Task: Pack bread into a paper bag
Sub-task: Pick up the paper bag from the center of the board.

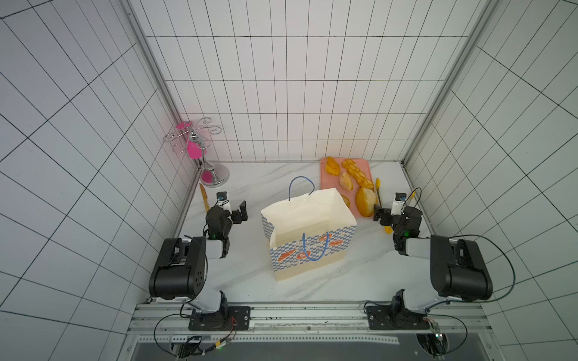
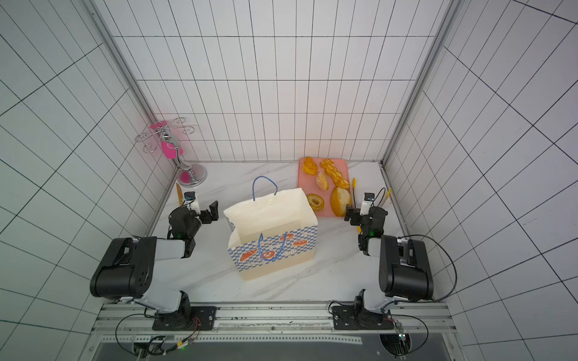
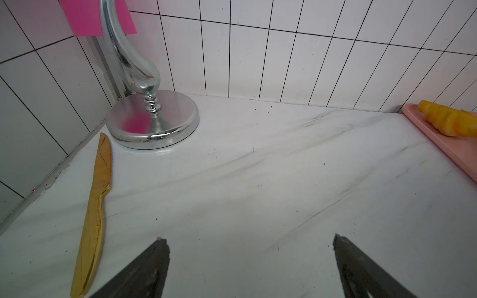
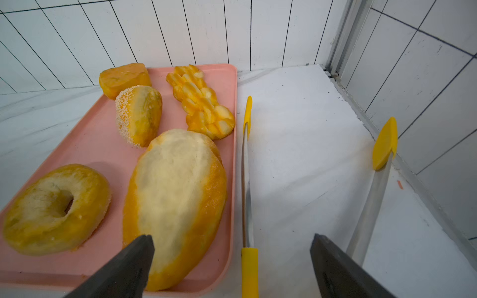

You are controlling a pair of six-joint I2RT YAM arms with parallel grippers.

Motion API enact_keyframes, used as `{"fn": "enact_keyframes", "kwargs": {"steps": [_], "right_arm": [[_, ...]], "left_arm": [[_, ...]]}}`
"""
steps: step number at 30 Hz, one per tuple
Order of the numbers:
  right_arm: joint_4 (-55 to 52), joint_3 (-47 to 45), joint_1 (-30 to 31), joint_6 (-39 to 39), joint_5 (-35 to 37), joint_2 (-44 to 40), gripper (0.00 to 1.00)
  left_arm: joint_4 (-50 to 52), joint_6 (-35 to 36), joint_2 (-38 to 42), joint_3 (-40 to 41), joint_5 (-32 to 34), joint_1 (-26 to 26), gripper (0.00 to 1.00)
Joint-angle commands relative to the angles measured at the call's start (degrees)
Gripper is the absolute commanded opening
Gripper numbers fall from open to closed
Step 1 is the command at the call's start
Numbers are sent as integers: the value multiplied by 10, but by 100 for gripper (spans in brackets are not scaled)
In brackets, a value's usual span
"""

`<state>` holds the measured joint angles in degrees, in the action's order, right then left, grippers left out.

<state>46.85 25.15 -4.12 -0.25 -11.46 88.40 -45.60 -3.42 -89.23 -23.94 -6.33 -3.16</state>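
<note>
Right wrist view: right hand spread, empty; bread on pink tray just ahead of it. Left hand spread, empty. Paper bag upright on bench, mouth open, between hands.

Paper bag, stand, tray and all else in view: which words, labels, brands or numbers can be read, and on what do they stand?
No text here can be read.
paper bag: small blue marks among the bread pictures on its checkered band may be lettering; too small and blurred to read.
pink tag on the chrome stand: blank where it shows.
blue sticker on the left wrist camera: too small to read.
</note>
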Motion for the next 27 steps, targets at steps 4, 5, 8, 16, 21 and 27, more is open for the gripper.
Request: {"fn": "enact_keyframes", "kwargs": {"steps": [4,5,8,16,21,27], "right_arm": [[7,-8,3,-2,6,-1,99],[6,-8,3,-2,6,-1,99],[6,-8,3,-2,6,-1,99],[7,-8,3,-2,6,-1,99],[8,-9,3,-1,6,-2,99],[-306,150,6,18,33,-73,99]], "left_arm": [[-11,4,1,-2,-6,-2,99],[-11,4,1,-2,-6,-2,99],[-11,4,1,-2,-7,-2,99],[-11,4,1,-1,-7,-2,99],[-25,4,2,-1,-5,-2,99],[188,11,121,-77,-51,-2,98]]}}
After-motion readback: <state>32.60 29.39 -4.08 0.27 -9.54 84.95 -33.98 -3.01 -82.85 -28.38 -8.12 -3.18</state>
